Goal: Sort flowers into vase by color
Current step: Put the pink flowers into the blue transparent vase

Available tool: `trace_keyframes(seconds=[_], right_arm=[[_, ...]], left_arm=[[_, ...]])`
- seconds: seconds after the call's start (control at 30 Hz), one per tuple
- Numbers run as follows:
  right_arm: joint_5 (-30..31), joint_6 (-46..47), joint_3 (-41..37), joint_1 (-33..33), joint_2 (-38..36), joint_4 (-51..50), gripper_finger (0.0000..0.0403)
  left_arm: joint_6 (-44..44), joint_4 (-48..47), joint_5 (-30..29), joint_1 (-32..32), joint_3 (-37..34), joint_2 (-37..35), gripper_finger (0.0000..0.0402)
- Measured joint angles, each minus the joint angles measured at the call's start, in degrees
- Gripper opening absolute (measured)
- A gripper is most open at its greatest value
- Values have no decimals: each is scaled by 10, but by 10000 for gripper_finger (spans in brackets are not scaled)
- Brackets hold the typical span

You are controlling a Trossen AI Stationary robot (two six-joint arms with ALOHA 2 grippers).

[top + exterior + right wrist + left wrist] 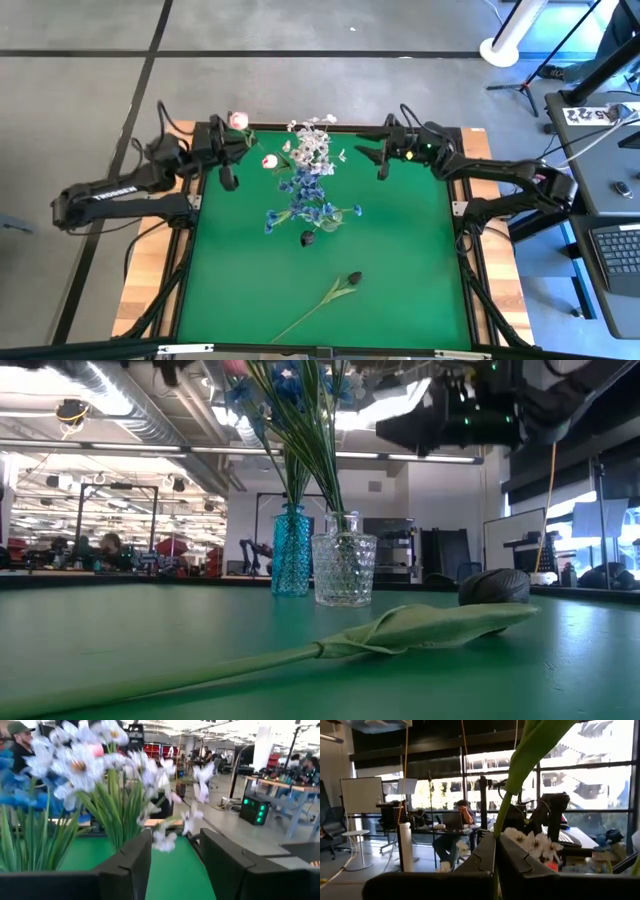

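Note:
My left gripper (240,140) is at the table's far left, shut on a pink tulip (238,120). In the left wrist view only the tulip's green stalk and leaf show. My right gripper (362,153) hangs open at the far right, level with the white blossoms (80,765) and holding nothing. Blue sprays (300,190) stand in a blue glass vase (292,550), and more green stalks in a clear cut-glass vase (343,568). A near-black tulip (352,278) lies flat on the mat, its stalk toward the near edge. My left gripper pinches the tulip's thin green stalk (501,822) between its two shut fingers. The fingers come about level from the table's left and lie across the stalk. The stalk rises past them to a broad leaf (540,740). The flower is lifted clear of the table.
A second pink tulip (268,160) and another near-black head (308,238) sit among the bunches at the far middle. The green mat (400,260) stretches toward the near edge. Beyond the table are desks, people and stands.

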Motion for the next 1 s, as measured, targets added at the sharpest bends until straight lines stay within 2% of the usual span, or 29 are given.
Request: trace_keyframes(seconds=[0.17,0.37,0.43,0.57,0.73,1.0], right_arm=[[-3,23,-15,1,33,20,166],[-16,45,-14,24,115,65,166],[-16,45,-14,28,146,83,166],[-16,52,-12,31,199,137,166],[-20,67,15,31,237,141,166],[-73,93,59,31,277,131,166]], left_arm=[[-22,131,-24,0,-93,-1,0],[-62,297,-17,0,-173,46,0],[-68,343,2,0,-180,64,0],[-77,373,28,-1,-179,108,0],[-78,431,31,-2,-176,178,0],[-81,556,43,-2,-176,286,0]])
